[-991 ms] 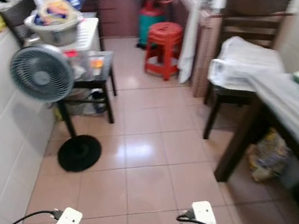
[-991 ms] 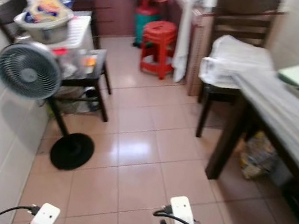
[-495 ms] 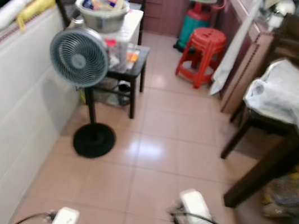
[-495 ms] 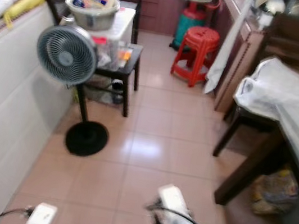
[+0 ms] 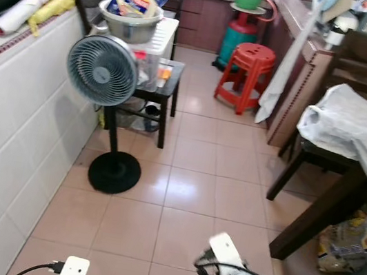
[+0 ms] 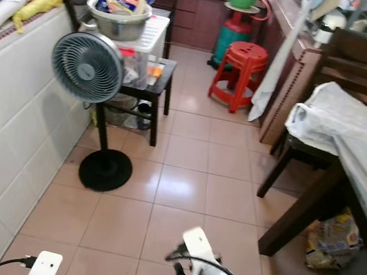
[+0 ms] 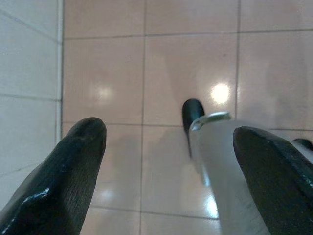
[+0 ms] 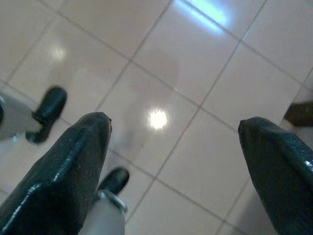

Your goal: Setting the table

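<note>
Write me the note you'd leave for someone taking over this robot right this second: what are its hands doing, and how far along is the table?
Left hand: open, holding nothing, hanging low over the tiled floor.
Right hand: open, holding nothing, also low over the floor.
Job's things: the dining table stands at the robot's right, with only its near corner in view. A dark wooden chair beside it has a white plastic bag on the seat.
Done: no dishes or cutlery seen on the visible part of the table.
Left: fetch tableware, perhaps from the counter ahead, and lay it out.
</note>
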Available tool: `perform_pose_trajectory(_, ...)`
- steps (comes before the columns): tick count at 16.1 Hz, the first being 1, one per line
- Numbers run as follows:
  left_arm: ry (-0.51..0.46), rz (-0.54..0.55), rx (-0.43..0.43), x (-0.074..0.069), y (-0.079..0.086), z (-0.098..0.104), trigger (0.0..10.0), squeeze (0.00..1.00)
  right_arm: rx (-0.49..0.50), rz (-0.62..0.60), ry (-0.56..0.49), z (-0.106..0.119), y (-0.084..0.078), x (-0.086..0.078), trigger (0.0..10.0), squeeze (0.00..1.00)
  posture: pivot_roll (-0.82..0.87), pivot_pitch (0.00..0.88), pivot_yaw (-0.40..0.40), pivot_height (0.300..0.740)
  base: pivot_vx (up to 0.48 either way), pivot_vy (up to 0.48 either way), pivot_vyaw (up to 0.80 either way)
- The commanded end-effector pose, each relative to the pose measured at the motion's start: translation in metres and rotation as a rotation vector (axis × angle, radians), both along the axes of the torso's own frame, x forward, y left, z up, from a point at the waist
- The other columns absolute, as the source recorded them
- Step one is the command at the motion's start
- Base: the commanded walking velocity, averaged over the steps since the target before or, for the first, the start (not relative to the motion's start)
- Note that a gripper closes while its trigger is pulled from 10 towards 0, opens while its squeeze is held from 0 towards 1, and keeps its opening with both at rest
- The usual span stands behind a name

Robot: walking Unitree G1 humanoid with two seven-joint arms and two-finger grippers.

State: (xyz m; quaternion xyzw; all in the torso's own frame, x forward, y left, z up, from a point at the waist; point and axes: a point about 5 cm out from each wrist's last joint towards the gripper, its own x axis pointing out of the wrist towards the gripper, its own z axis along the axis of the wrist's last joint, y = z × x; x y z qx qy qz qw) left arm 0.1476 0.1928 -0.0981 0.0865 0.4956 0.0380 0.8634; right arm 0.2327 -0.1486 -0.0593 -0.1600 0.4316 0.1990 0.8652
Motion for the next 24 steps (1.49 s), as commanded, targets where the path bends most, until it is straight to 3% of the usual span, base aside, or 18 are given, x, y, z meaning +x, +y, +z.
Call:
perform_pose_trajectory(1,0.004,-0.006,0.007,0.0,0.003,0.0,10.0,0.0,-0.002,0.008,-0.006,0.002,0.0,0.002,10.0,0.0,0.08,0.0,-0.035,0.74,0.0,0.0,0.0)
perform_pose_trajectory(6,-0.017,-0.064,0.016,0.021,-0.002,0.007,10.0,0.0,-0.024,0.01,-0.001,0.002,0.0,0.003,10.0,0.0,0.05,0.001,-0.016,0.74,0.0,0.0,0.0)
perform_pose_trajectory(20,-0.016,-0.106,0.045,0.021,0.001,0.008,10.0,0.0,-0.024,0.01,-0.008,0.001,0.003,0.002,10.0,0.0,0.03,0.0,0.015,0.74,0.0,0.43,0.0)
perform_pose_trajectory(24,-0.018,-0.141,0.032,0.022,0.0,0.008,10.0,0.0,-0.024,0.009,-0.01,0.001,0.004,0.002,10.0,0.0,0.02,0.0,0.016,0.74,0.0,0.0,0.0)
